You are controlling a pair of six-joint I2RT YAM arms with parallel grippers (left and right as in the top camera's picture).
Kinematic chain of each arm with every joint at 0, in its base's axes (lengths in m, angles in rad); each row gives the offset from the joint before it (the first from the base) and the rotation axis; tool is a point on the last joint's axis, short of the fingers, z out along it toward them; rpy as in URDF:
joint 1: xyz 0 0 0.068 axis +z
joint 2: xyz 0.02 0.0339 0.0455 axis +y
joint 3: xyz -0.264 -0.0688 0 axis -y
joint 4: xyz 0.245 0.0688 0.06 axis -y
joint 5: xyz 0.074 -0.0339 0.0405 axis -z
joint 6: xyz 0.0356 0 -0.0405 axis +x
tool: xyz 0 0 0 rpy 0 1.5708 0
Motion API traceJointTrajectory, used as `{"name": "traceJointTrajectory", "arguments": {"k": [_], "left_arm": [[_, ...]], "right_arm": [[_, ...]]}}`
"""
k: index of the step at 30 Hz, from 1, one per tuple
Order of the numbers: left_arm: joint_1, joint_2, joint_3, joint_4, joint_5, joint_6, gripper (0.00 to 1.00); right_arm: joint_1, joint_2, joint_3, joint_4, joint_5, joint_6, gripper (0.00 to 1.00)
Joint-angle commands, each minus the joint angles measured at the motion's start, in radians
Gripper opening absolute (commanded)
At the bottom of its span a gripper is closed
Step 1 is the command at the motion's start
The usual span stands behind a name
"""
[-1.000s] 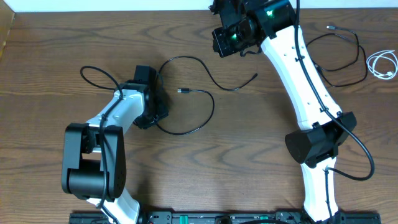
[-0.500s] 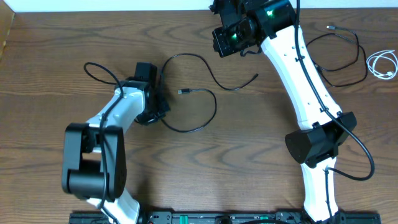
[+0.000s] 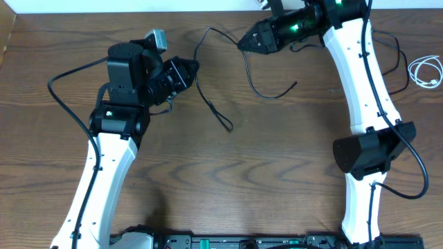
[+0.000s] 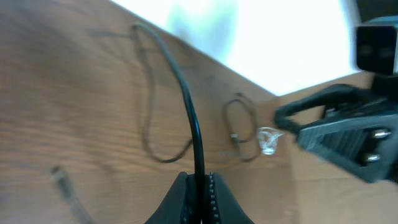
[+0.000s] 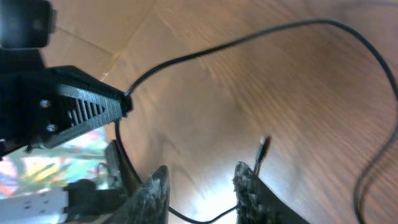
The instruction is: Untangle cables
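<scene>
My left gripper (image 3: 192, 68) is raised above the table and shut on a thin black cable (image 3: 211, 104). One plug end (image 3: 229, 128) hangs down to the wood. The cable rises past the jaws in the left wrist view (image 4: 194, 130). From there it arcs towards my right gripper (image 3: 242, 44) and trails to its other end (image 3: 295, 84). The right gripper (image 5: 202, 186) is open, and the cable crosses low between its fingers. A second black cable (image 3: 396, 50) and a coiled white cable (image 3: 426, 71) lie at the far right.
The table's back edge and a white wall (image 3: 124, 5) run behind both grippers. The right arm's base joint (image 3: 370, 153) stands at the right. The left arm (image 3: 104, 166) stretches along the left side. The left gripper shows in the right wrist view (image 5: 81, 112).
My left arm has risen off the table and swung back, lifting the black cable with it. My right gripper has tilted.
</scene>
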Motion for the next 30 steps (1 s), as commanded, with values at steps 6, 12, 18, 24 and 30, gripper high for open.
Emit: {"name": "traceJointTrajectory", "arguments": {"k": [6,12,18,24,30], "left_arm": [[-0.002,0.003,0.002,0.068,0.178,-0.034,0.07],[-0.002,0.004,0.002,0.068,0.213,-0.016,0.07],[-0.002,0.004,0.002,0.068,0.213,0.000,0.07],[-0.002,0.009,0.002,0.067,0.212,0.022,0.07],[-0.002,0.024,0.002,0.068,0.212,0.037,0.07]], "right_arm": [[0.048,-0.009,0.005,0.080,-0.039,0.230,0.73],[0.103,0.017,0.004,0.241,-0.016,0.535,0.77],[0.158,0.085,0.004,0.284,-0.019,0.694,0.69],[0.130,0.103,0.005,0.267,-0.014,0.704,0.66],[0.107,0.103,0.005,0.224,-0.051,0.708,0.68]]}}
